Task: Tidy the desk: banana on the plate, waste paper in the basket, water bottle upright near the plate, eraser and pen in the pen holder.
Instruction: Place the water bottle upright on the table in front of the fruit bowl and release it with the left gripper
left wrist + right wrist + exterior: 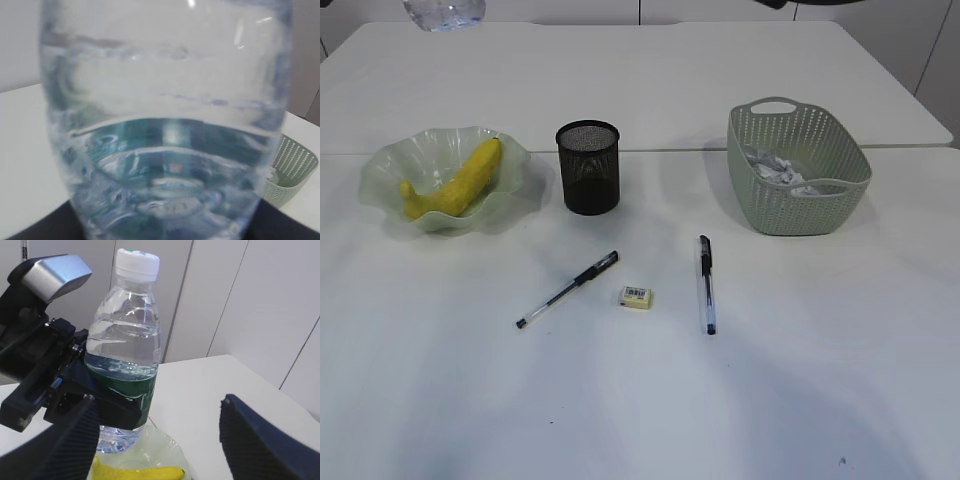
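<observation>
- The clear plastic water bottle with white cap and green label (127, 350) is seen clamped upright in the left gripper (112, 407), the black fingers (117, 410) closed on its lower body at the label; its long axis stands vertical, cap uppermost; the bottle is carried in the air, not resting on the table.
- In the exterior view only the bottle's base (445, 12) shows at the top left edge, above and behind the wavy pale-green glass plate (380, 165); the yellow banana (455, 182) already lies on that plate.
- In the right wrist view the plate sits directly below the held bottle; the set-down spot is judged to lie downward and slightly aside of the plate, so that the base lands on bare white table (640, 400) near the rim rather than on the banana.
- The right gripper (160, 440) is seen with fingers (260, 440) wide apart and nothing between them; it faces the bottle from close by.
- Crumpled waste paper (775, 168) lies in the sage-green perforated plastic basket (840, 170).
- Not yet stowed: the two black-capped clear pens (567, 289) (706, 283) and the small yellow eraser (636, 297) between them, all on the table in front of the black mesh pen holder (588, 168).
</observation>
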`<state>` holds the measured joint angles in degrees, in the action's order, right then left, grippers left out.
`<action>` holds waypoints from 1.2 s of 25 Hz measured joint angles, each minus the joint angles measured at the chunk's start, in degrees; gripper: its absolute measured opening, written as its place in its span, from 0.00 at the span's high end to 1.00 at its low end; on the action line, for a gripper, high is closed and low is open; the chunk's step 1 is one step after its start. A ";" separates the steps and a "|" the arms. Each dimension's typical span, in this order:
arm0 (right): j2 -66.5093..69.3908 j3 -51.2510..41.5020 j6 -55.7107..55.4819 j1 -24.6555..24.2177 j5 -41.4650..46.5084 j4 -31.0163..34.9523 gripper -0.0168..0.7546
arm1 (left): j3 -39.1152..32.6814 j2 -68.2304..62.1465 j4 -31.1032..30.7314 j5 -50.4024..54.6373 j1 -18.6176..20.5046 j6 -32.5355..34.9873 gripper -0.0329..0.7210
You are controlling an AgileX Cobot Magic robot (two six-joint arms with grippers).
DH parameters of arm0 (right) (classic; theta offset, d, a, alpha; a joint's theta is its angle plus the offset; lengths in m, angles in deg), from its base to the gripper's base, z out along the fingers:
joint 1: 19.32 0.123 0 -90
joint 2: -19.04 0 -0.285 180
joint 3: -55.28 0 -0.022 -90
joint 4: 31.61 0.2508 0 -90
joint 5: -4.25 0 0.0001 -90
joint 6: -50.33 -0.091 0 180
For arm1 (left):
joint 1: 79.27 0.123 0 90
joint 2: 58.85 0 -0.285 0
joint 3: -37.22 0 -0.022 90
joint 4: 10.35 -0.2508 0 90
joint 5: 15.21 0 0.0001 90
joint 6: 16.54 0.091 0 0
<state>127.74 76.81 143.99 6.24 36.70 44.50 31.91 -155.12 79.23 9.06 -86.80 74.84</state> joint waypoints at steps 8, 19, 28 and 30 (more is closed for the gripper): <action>0.00 0.00 0.00 0.00 -0.20 0.00 0.26 | 0.00 0.00 0.00 -0.84 0.00 0.00 0.50; 0.00 0.00 0.00 0.00 -0.20 0.00 0.26 | 0.00 -0.08 5.22 -1.43 0.00 0.00 0.50; 0.00 0.00 -0.10 0.00 -0.20 0.00 0.26 | 0.00 -0.08 5.30 -1.80 0.00 0.00 0.50; 0.00 0.00 -0.10 0.00 -0.20 0.00 0.26 | 0.00 -0.08 5.35 -1.83 0.00 0.00 0.50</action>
<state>127.74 76.81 143.89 6.24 36.50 44.50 31.91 -155.20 84.58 7.23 -86.80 74.84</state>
